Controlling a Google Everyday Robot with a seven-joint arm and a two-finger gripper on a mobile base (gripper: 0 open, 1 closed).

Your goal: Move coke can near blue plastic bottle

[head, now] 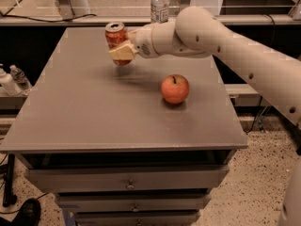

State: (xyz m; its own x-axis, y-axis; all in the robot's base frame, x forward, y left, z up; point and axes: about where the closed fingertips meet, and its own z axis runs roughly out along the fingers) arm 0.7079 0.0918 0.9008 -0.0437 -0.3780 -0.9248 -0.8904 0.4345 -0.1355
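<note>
- The cream two-finger pincer [123,53], in the upper left-centre of the frame, is clamped on the lower body of the red aluminium coke can [114,34]. The can seems to hang a little above the flat grey bench [94,121], because a soft shadow lies under it.
- The step in hand, I judge, is the carry toward the tall blue plastic bottle [160,6]. It stands at the top centre of the frame, at the far edge of the bench or just behind it; I cannot tell which.
- To do it well, carry the can upright toward the upper right, free of the surface. Set it down beside the bottle without touching it, because a tall narrow bottle may tip from a push.
- The round red-orange apple [175,88], in the middle right of the frame, is well apart from this path.
- The can looks nearly upright, with a silver top and pale marks on the red wall. Its lower part is hidden behind the pincer.
</note>
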